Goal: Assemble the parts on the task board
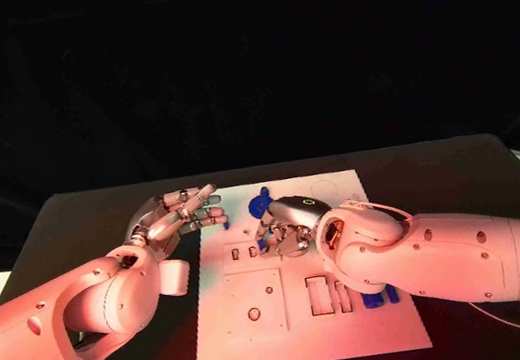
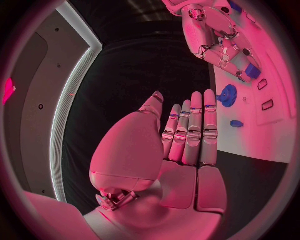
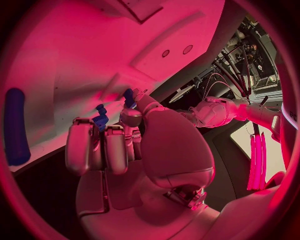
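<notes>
The white task board [image 1: 266, 326] lies in the middle of the table. My right hand [image 1: 289, 222] hovers over its far half with the fingers curled down, pinching a small blue part [image 3: 100, 120] at the fingertips; the same part [image 2: 252, 71] shows at those fingertips in the left wrist view. A blue gear [image 1: 260, 203] stands on the board just beyond that hand, with a small blue piece [image 2: 236, 123] near it. My left hand [image 1: 182, 214] is held flat and empty at the board's far left edge, its fingers [image 2: 190, 125] stretched out together.
A long blue piece [image 1: 379, 296] lies on the board's right side, partly under my right forearm; it appears as a blue bar [image 3: 15, 125] in the right wrist view. Rectangular slots [image 1: 318, 291] and round holes [image 1: 254, 313] mark the board's near half. Black table surrounds the board.
</notes>
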